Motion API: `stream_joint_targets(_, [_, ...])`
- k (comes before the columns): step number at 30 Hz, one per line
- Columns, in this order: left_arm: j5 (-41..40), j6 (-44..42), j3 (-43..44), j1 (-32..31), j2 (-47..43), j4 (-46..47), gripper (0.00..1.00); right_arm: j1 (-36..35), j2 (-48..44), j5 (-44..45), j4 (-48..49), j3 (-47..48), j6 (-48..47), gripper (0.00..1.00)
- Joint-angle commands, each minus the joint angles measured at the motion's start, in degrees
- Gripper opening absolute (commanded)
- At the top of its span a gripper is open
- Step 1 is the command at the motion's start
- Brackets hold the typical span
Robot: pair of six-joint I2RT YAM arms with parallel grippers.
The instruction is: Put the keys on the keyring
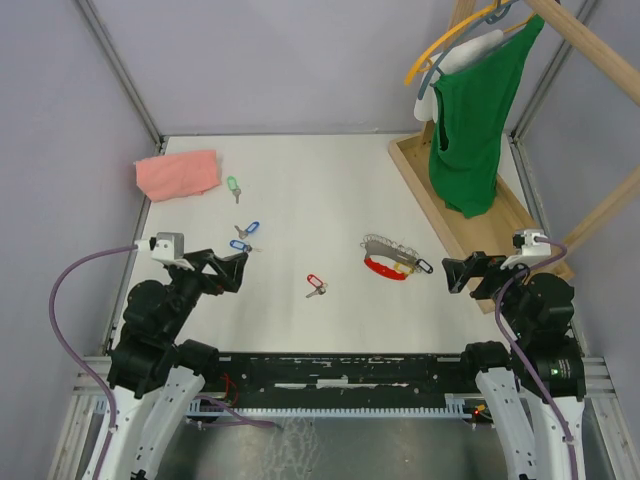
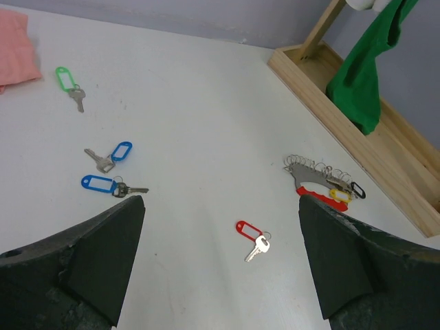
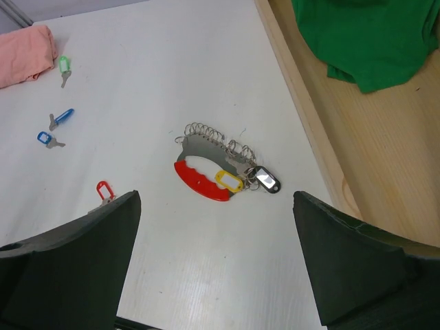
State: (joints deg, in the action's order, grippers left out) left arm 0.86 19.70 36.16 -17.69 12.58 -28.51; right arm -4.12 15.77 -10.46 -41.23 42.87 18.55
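White worktop (image 1: 300,180), lilac walls (image 1: 300,60). Keys (image 1: 316,285) lie scattered, keyring (image 1: 390,258) near the wooden tray (image 1: 420,195). Left gripper (image 1: 240,272) and right gripper (image 1: 448,277): jaws wide apart, empty.

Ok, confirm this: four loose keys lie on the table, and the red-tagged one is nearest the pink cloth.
Not quite. The green-tagged key is nearest the pink cloth; the red-tagged key lies far from it. The top external view shows it.

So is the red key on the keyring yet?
No, it's off. The red key lies by itself on the table, apart from the keyring.
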Motion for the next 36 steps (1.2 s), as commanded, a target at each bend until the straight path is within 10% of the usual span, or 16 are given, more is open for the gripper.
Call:
stream_joint_targets(1, [3.49, -2.27, 0.34, 0.38, 1.14, 3.59, 0.99, -0.36, 1.42, -0.14, 1.83, 0.43, -0.51, 1.0])
stream_joint_targets(17, [16.51, 7.77, -3.17, 0.37, 12.67, 13.31, 0.97, -0.32, 10.54, -4.98, 5.75, -2.21, 1.38, 1.0])
stream_joint_targets(36, [19.58, 14.11, -13.06, -4.89, 39.26, 46.72, 0.93, -1.86, 44.4, -6.99, 30.09, -7.2, 7.08, 0.82])
